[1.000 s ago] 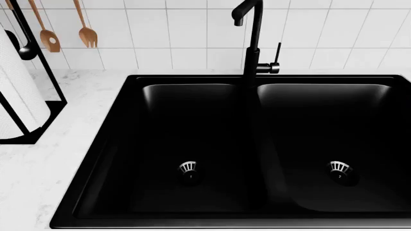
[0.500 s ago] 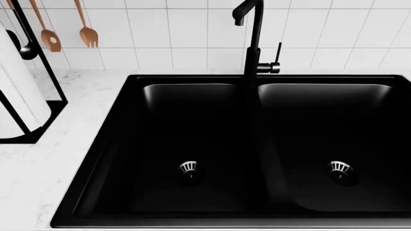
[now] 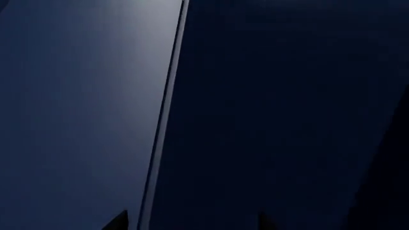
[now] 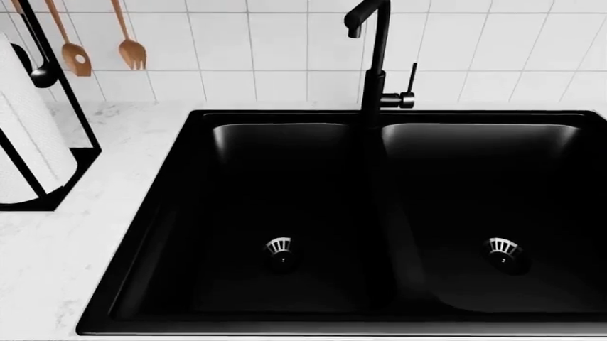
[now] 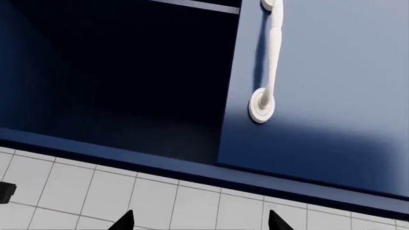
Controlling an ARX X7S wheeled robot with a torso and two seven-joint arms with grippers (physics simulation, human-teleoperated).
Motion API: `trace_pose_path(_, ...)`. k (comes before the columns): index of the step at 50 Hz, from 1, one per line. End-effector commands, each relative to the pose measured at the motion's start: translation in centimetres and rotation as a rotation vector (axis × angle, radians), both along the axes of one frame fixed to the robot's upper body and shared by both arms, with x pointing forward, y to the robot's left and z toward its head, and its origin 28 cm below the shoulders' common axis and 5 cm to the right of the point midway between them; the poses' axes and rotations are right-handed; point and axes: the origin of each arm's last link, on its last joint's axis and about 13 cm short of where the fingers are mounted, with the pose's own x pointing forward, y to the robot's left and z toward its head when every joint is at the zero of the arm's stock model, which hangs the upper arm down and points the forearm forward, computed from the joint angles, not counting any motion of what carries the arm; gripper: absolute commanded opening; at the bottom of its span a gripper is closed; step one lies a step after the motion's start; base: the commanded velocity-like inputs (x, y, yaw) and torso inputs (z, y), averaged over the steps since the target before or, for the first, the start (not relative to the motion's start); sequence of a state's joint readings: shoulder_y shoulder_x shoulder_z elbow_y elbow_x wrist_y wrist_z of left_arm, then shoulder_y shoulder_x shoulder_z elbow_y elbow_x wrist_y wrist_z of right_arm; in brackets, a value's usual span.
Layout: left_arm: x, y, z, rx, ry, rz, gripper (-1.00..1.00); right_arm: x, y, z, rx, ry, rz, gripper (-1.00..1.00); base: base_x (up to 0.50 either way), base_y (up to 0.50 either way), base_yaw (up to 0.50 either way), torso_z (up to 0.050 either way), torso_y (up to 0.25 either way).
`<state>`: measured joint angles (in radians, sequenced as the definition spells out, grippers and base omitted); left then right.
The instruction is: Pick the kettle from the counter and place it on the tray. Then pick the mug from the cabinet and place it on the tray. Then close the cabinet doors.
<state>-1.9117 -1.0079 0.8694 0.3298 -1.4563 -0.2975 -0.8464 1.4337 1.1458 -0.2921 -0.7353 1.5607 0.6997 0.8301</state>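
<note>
The head view has crept slightly over the sink (image 4: 379,213); no task progress is indicated. Both grippers appear spread, though only fingertips (image 5: 124,221) are seen.

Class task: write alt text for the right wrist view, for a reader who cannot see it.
A navy cabinet door with a white handle stands beside a dark open cabinet interior. White wall tiles run along the cabinet's edge, and two dark jaw tips show at the frame's edge.

The white marble-look surface (image 4: 67,241) with faint grey veining runs along the left of the head view. In the right wrist view, the navy cabinet (image 5: 128,81) stands open, its dark interior visible beside a door (image 5: 332,86) bearing a white handle (image 5: 269,57).
</note>
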Motion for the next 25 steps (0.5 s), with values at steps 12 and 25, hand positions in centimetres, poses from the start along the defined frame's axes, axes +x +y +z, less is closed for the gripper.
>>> trace_pose_path(12, 1.7, -2.3, 5.7, 0.085, -0.044, 0.011, 1.0, 0.2, -0.1, -0.7, 0.004, 0.007, 0.0, 1.0, 0.0, 0.0, 0.0, 0.003, 0.0)
trace_pose_path(25, 3.3, -3.7, 7.5, 0.155, -0.044, 0.108, 1.0, 0.1, -0.2, -1.0, 0.006, 0.011, 0.001, 1.0, 0.0, 0.0, 0.0, 0.002, 0.0)
